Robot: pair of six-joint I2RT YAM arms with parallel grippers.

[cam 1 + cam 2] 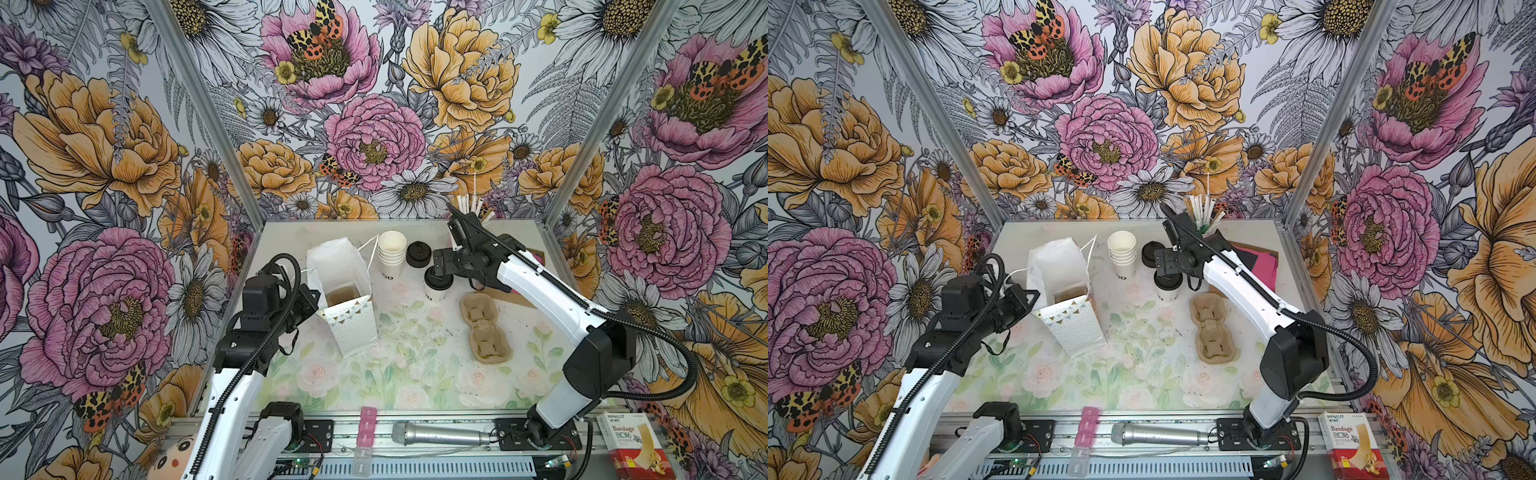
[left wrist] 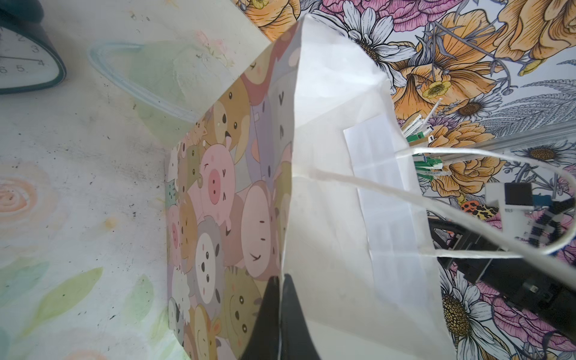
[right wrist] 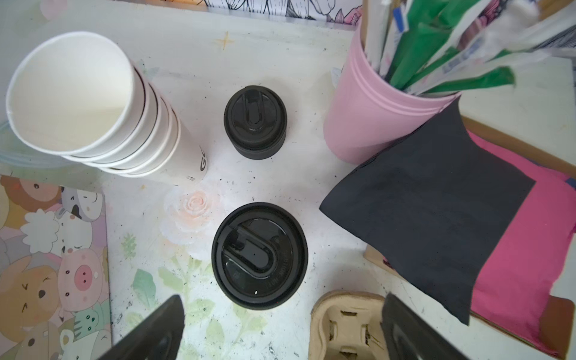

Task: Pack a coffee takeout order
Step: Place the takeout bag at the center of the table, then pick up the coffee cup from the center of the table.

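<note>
A small white paper cup [image 1: 436,294] with a black domed lid [image 3: 259,255] on it stands upright mid-table, shown in both top views. My right gripper [image 3: 283,327] hangs open just above and beside it, with nothing between the fingers [image 3: 156,330]. A black napkin [image 3: 436,218] lies on a pink napkin [image 3: 530,249] at the back right. The open paper bag [image 1: 340,266] stands at the left. My left gripper [image 2: 280,311] is shut on the bag's rim [image 2: 327,187].
A stack of white cups [image 1: 391,253] and spare black lids [image 1: 418,253] stand behind the lidded cup. A pink cup of straws [image 3: 374,118] is at the back right. A brown pulp cup carrier [image 1: 484,328] lies right of centre. A microphone [image 1: 440,435] lies on the front rail.
</note>
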